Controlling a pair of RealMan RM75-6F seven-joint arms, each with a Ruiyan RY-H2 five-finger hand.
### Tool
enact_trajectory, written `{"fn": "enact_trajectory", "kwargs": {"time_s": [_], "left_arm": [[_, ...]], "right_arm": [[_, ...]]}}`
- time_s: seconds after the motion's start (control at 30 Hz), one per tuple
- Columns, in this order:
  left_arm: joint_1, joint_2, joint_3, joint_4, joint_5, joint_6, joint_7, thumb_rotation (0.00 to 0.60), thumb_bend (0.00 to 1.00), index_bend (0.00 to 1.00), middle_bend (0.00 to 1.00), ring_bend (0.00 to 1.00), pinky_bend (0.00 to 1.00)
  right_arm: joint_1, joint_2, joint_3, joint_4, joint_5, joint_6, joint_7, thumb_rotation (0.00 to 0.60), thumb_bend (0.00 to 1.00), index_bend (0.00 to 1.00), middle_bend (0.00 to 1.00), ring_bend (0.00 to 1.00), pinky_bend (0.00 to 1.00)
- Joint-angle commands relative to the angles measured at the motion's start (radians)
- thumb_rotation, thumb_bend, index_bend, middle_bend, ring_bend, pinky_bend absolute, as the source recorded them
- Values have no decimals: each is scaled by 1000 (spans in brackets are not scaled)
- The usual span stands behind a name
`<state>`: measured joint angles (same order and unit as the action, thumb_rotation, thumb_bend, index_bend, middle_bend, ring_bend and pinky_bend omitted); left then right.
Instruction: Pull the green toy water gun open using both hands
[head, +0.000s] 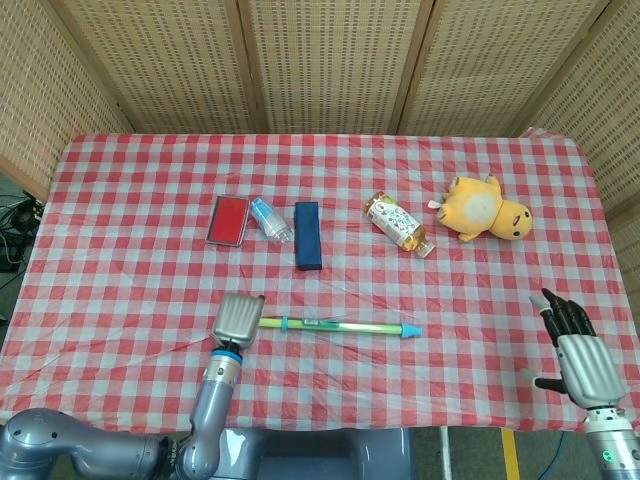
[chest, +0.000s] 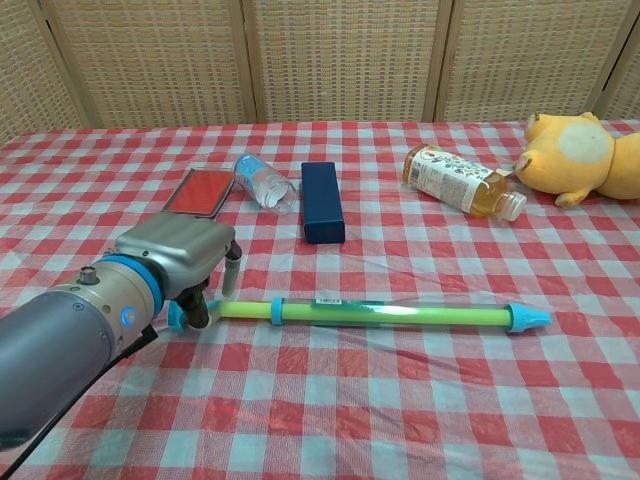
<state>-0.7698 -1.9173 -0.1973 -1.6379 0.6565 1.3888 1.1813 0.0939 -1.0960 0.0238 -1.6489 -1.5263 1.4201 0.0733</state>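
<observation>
Gripping the green toy water gun (chest: 380, 315) at its handle end, your left hand (chest: 175, 262) is set; the barrel runs toward your right hand (head: 583, 358), which waits spread, empty and well apart.

No readable text anywhere: printing on the bottle (chest: 452, 180) label and on the water gun (chest: 380, 314) sticker too small and blurred to make out.
</observation>
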Motion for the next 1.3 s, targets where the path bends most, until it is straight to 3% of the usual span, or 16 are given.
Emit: {"fn": "enact_trajectory", "kwargs": {"time_s": [0.03, 0.47, 0.6, 0.77, 1.0, 1.3], "left_arm": [[-2, -4, 5, 5, -4, -1, 2, 600, 356, 454, 954, 858, 741], [-13, -52, 7, 102, -22, -10, 8, 600, 356, 458, 954, 858, 741], [-11, -59, 12, 119, -26, -12, 10, 600, 360, 534, 954, 858, 741], [-5, -54, 15, 117, -2, -1, -4, 600, 558, 682, 954, 858, 741], [3, -8, 5, 42, 76, 32, -43, 600, 634, 801, 954, 858, 741], [17, 125, -40, -170, 109, 77, -46, 600, 633, 832, 954, 858, 741]], "right_arm": [[0, 0, 0, -1, 0, 0, -1, 600, 121, 0, 0, 0, 0], [3, 2, -3, -1, 0, -9, 6, 600, 121, 0, 0, 0, 0], [2, 2, -3, -2, -1, -8, 6, 600, 121, 0, 0, 0, 0], [2, 2, -4, -3, -1, -8, 5, 600, 121, 0, 0, 0, 0], [4, 1, -8, -8, -3, -14, -6, 600, 121, 0, 0, 0, 0], [10, -19, -20, -38, -28, -20, -63, 600, 121, 0, 0, 0, 0]]}}
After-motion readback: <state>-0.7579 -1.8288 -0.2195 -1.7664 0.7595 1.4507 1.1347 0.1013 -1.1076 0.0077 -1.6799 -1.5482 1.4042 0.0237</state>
